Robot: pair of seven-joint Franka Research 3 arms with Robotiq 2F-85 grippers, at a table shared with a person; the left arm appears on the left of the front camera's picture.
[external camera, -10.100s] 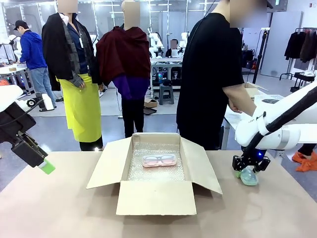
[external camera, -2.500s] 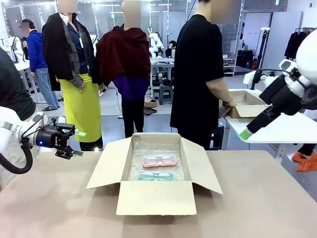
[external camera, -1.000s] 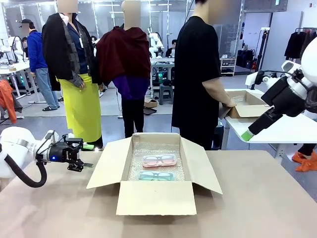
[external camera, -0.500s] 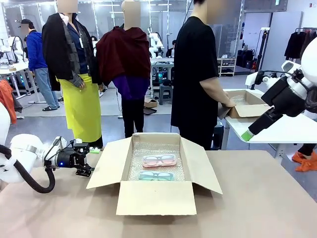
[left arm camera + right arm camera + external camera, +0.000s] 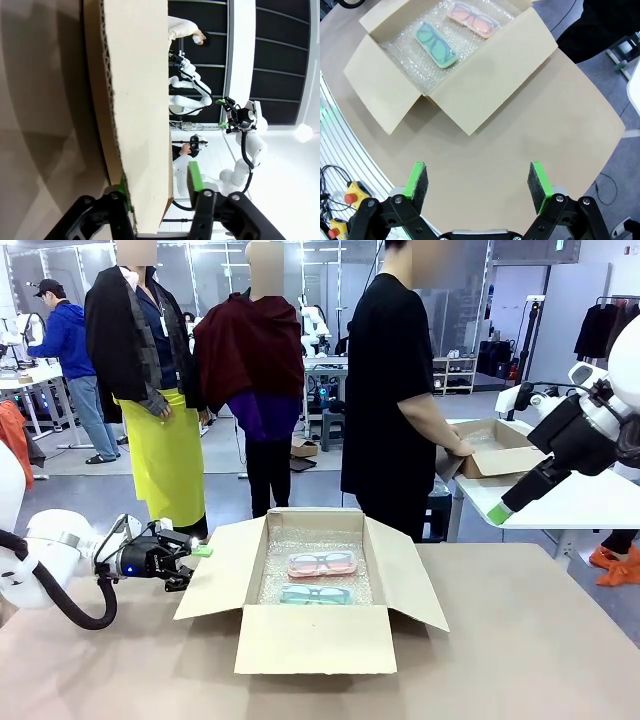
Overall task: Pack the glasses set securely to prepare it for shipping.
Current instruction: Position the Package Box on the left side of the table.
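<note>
Pink case (image 5: 322, 564) and mint case (image 5: 315, 594) lie crosswise in box (image 5: 310, 638); left pincer (image 5: 196, 562) straddles its flap, right pincer (image 5: 477, 180) wide, empty

matt brown cardboard box (image 5: 310, 640), bubble wrap lining (image 5: 415, 62), glossy plastic cases (image 5: 322, 564), smooth matt table (image 5: 520, 660).

Honestly can't read any text anywhere here, no labels, brands or numbers (the cardboard box (image 5: 313, 638) is plain on every visible side).
</note>
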